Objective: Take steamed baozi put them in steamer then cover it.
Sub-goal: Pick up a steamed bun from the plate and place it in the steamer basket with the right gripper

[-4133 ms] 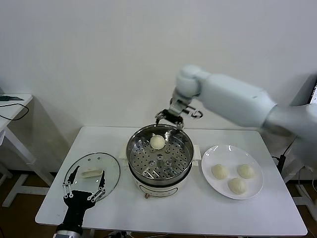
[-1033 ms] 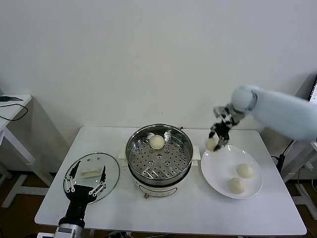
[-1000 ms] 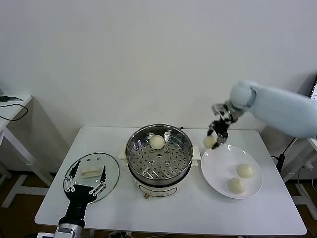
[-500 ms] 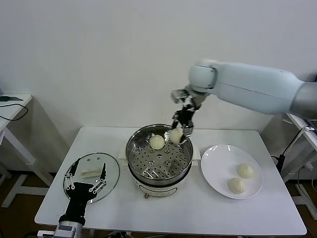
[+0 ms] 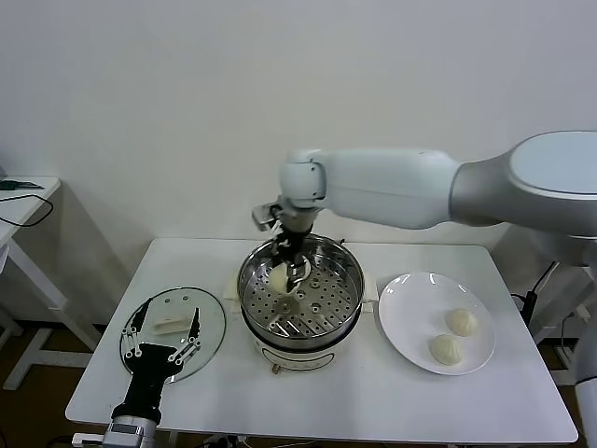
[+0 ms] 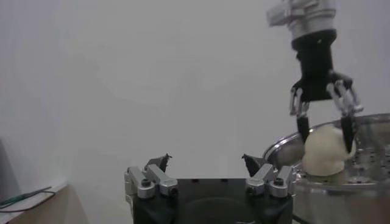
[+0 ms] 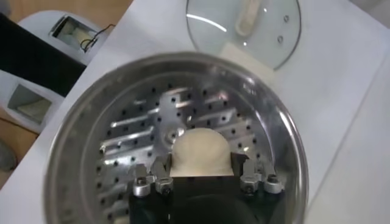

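Note:
My right gripper (image 5: 288, 273) is down inside the steamer (image 5: 349, 280), shut on a cream-white baozi (image 5: 279, 278) held just above the perforated tray on its far left side. The right wrist view shows that baozi (image 7: 200, 145) between the fingers over the tray (image 7: 128, 131). The left wrist view shows it too (image 6: 325, 153). A baozi laid in the pot earlier is hidden behind the gripper. Two more baozi (image 5: 461, 321) (image 5: 446, 349) lie on the white plate (image 5: 410, 294). The glass cover (image 5: 211, 322) lies flat on the table at left. My left gripper (image 5: 160, 352) hangs open over it.
The white plate stands to the right of the steamer, near the table's right edge. The white table (image 5: 373, 401) has bare room along its front. A side desk (image 5: 23, 201) stands at far left. A white wall is close behind.
My right gripper has carried the baozi left and down, from above the pot's far right rim into the pot. The left arm has not moved.

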### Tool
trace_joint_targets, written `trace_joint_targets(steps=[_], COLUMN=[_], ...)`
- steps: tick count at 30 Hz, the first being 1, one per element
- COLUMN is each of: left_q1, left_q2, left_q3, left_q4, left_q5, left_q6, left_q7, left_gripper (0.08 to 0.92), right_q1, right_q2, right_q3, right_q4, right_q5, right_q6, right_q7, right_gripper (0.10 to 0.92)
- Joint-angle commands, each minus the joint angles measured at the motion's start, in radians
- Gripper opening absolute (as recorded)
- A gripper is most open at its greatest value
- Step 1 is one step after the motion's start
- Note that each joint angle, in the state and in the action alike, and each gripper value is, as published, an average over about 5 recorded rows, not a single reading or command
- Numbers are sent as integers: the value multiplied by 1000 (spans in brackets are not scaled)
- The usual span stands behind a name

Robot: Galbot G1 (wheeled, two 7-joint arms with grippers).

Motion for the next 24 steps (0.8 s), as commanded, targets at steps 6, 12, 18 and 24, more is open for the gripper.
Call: trace_joint_targets(steps=[6, 12, 18, 24], left_q1=[-2, -2, -2, 1], left_q2=[1, 0, -3, -4], left_q3=[1, -2, -3, -2], left_q4=[13, 16, 15, 13], left_q5=[0, 0, 0, 1], left_q6=[-1, -3, -3, -3], left_q7=[0, 0, -1, -1], left_gripper=[823, 823, 823, 823], right_q1=[-48, -61, -53, 24], right_q2=[80, 72, 44, -85], right_q3=[-22, -24, -12, 49], right_q4=[-28, -27, -9, 80], right_q5=[9, 3, -7, -69], right_q6=[-15, -13, -12, 8], right_q7=[47, 64, 73, 40], right_gripper=[645, 662, 789, 822])
